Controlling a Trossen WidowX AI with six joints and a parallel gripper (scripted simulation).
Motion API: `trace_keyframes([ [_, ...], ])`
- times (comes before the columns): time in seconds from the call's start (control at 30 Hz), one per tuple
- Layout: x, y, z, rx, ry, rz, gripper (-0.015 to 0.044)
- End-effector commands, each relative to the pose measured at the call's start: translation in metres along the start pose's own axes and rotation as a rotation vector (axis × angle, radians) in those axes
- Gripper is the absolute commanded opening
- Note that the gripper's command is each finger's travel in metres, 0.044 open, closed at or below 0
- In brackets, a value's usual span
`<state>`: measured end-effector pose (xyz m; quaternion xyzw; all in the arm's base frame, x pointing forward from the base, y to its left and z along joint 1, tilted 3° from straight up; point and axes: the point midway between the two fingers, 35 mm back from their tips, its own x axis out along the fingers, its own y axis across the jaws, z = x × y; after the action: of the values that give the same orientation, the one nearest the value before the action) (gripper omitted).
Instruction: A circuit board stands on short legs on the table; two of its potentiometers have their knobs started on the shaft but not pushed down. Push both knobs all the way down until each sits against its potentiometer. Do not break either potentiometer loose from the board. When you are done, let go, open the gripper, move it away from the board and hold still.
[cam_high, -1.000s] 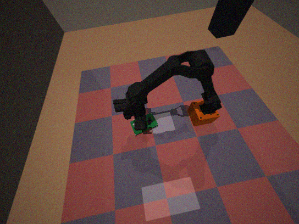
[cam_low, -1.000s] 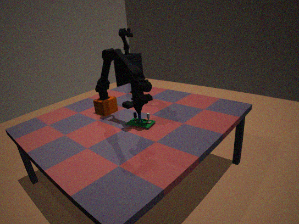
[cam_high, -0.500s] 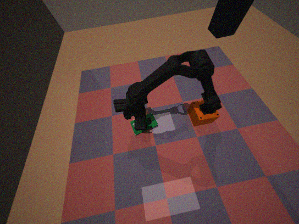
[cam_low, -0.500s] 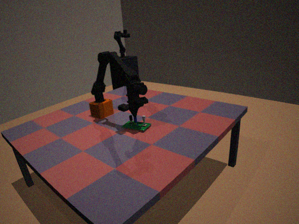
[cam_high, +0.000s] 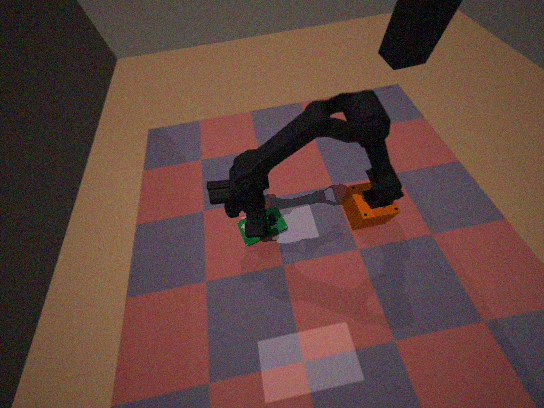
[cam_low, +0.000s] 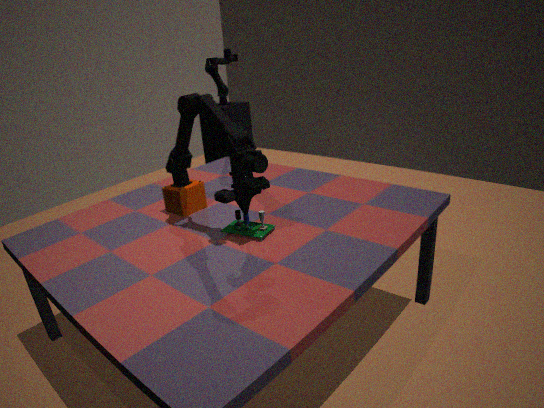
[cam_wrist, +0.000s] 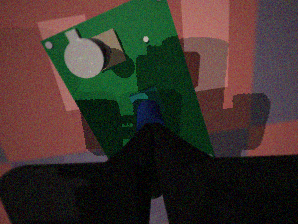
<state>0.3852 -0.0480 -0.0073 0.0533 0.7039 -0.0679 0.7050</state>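
The green circuit board (cam_high: 281, 220) (cam_low: 260, 234) (cam_wrist: 145, 17) stands on the table under the arm. A pale round knob (cam_low: 261, 214) (cam_wrist: 82, 59) with a pointer stands up on a shaft, beside its square potentiometer body (cam_wrist: 116, 45) in the wrist view. A blue knob (cam_low: 246, 219) (cam_wrist: 148, 113) is directly under my fingertips. A dark upright part (cam_low: 238, 215) stands beside it in the exterior view. My gripper (cam_low: 245, 212) (cam_wrist: 152, 130) is shut, pointing down, its tips at the top of the blue knob. The fingertips hide part of this knob, and its seating cannot be told.
An orange block (cam_high: 365, 219) (cam_low: 185, 198) under the arm's base stands on the checkered table. A small white post (cam_wrist: 146, 39) rises from the board near the pale knob. A tall black object (cam_high: 417, 37) (cam_low: 240, 122) is in the background. Arm shadows cross the board.
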Motion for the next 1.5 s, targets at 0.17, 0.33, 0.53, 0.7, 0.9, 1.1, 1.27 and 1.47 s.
trace_keyframes([
  [0.17, 0.014, 0.001, 0.001, 0.005, 0.009, 0.003, 0.0000],
  [0.33, 0.015, 0.001, 0.001, 0.005, 0.009, 0.003, 0.0000],
  [0.53, 0.017, 0.001, 0.001, 0.005, 0.009, 0.003, 0.0000],
  [0.7, 0.017, 0.001, 0.001, 0.005, 0.009, 0.003, 0.0000],
  [0.9, 0.020, 0.001, 0.001, 0.005, 0.009, 0.003, 0.0000],
  [1.1, 0.020, 0.001, 0.001, 0.005, 0.009, 0.003, 0.0000],
  [1.27, 0.021, 0.001, 0.001, 0.005, 0.009, 0.003, 0.0000],
  [1.47, 0.024, 0.001, 0.001, 0.005, 0.009, 0.003, 0.0000],
])
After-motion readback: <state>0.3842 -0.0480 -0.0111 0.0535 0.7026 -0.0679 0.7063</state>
